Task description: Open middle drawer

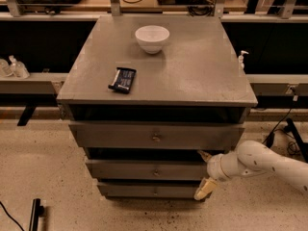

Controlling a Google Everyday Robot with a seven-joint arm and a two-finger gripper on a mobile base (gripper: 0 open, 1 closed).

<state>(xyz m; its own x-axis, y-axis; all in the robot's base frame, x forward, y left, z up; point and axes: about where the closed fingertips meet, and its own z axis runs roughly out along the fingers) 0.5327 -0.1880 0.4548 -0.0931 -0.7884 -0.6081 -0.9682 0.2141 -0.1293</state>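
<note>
The grey cabinet (159,76) has three drawer fronts stacked below its top. The middle drawer (125,169) is a shallow grey front with a small round knob (155,172) at its centre; it looks nearly flush, a dark gap above it. My gripper (204,173) comes in from the right on a white arm (269,162). It is open, one pale fingertip (204,155) at the drawer's upper right corner and the other (204,190) down by the bottom drawer's (144,190) right end. The knob is well to the gripper's left and nothing is held.
On the cabinet top stand a white bowl (152,37) and a dark flat packet (122,79). The top drawer (110,136) hangs above. Cables (279,124) run over the floor at right, a dark object (34,212) lies at lower left, and shelving runs behind.
</note>
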